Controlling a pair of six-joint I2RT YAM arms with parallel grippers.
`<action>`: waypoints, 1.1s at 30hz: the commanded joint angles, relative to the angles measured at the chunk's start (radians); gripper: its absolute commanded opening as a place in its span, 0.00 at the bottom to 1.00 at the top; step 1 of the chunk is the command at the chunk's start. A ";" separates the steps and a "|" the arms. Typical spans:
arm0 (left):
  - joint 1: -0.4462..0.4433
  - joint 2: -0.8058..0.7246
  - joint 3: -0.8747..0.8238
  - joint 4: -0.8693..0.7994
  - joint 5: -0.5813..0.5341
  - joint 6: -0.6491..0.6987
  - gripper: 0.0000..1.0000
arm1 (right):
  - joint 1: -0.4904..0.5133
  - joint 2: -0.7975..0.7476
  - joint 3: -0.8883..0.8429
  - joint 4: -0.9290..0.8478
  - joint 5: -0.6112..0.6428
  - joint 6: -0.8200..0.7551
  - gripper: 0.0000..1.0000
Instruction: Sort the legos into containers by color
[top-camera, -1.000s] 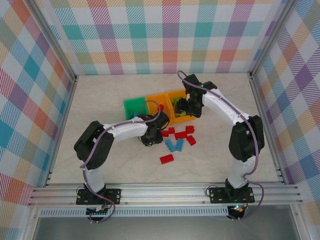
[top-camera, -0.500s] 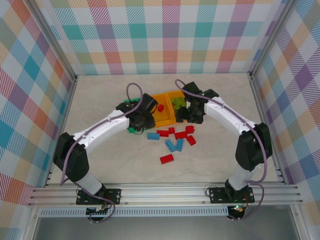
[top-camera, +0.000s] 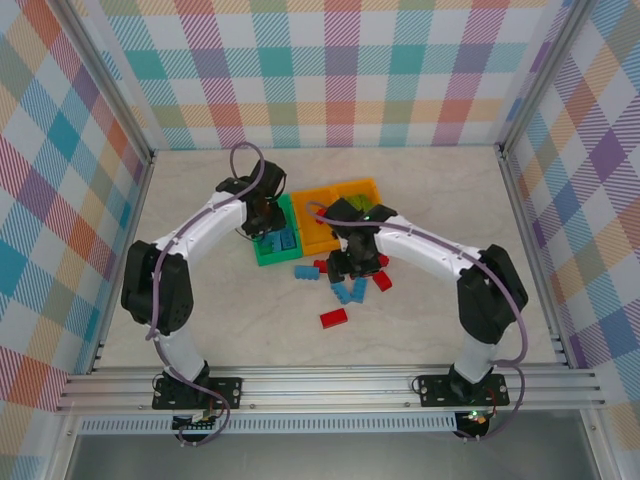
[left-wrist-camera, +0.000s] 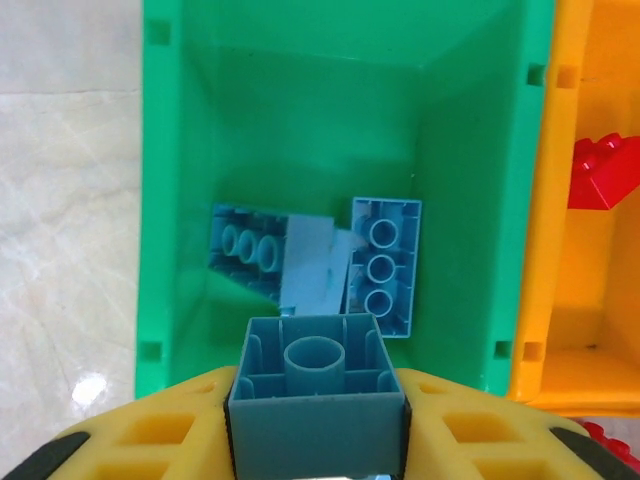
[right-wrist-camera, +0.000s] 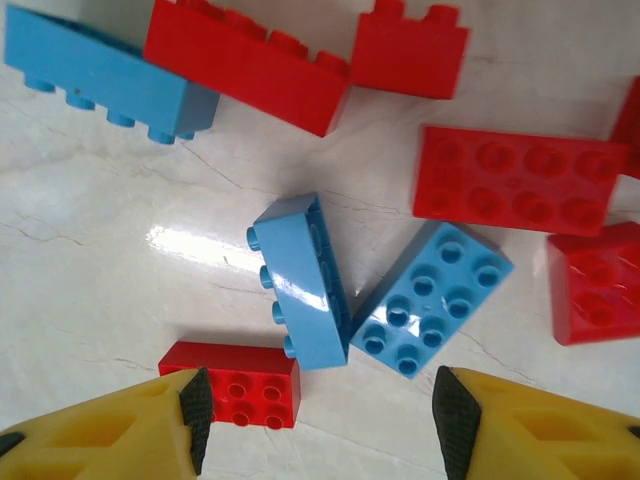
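My left gripper clenched one blue brick, cropped at six o'clock, over three in the green bin; right gripper sat released.

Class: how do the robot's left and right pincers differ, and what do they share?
The left pincer is shut on a blue brick; the right pincer is open and empty. The left hangs over the green bin; the right over loose bricks on the table. Both have yellow fingers.

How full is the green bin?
Partly filled: a few blue bricks lie inside the green bin, well below its rim.
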 joint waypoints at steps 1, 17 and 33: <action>0.029 0.038 0.053 0.014 0.030 0.037 0.40 | 0.022 0.066 0.033 -0.014 0.020 -0.055 0.60; 0.038 -0.039 0.036 0.050 0.053 -0.004 0.72 | 0.042 0.213 0.074 0.012 -0.012 -0.097 0.48; 0.102 -0.297 -0.161 0.030 -0.001 -0.041 0.98 | 0.047 0.112 0.192 -0.044 -0.045 -0.056 0.19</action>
